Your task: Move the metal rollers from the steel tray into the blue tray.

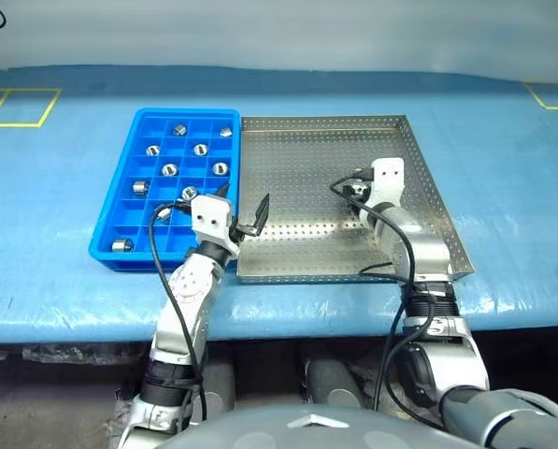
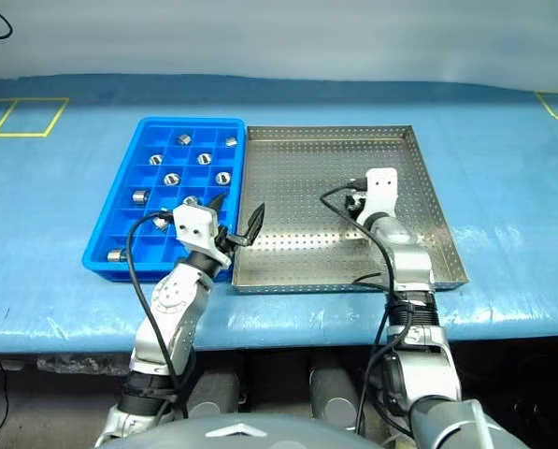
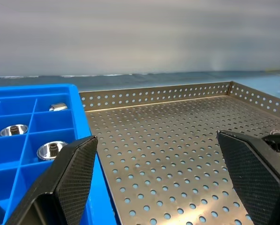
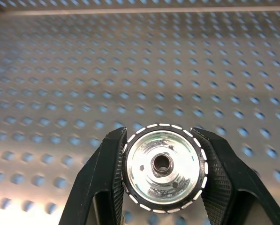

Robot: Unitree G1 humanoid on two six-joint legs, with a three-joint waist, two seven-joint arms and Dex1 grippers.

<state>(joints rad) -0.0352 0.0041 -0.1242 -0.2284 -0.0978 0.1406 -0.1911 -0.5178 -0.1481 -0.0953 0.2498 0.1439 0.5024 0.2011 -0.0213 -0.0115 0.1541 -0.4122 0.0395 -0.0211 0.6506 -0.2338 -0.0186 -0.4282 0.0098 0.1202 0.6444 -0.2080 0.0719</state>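
The steel tray (image 1: 302, 164) lies on the blue table, with the blue tray (image 1: 116, 192) touching its left side. Several metal rollers (image 1: 169, 169) sit in separate compartments of the blue tray. My right gripper (image 4: 159, 136) is low over the middle right of the steel tray, shut on one metal roller (image 4: 163, 166), whose hollow end faces the wrist camera. My left gripper (image 1: 244, 204) hovers open and empty above the line where the two trays meet, near their front edges.
The trays rest on a blue table cover (image 1: 64, 271) whose front edge runs just in front of them. Yellow tape marks (image 1: 21, 108) lie at the far left and far right. Black cables (image 1: 162, 271) loop beside both wrists.
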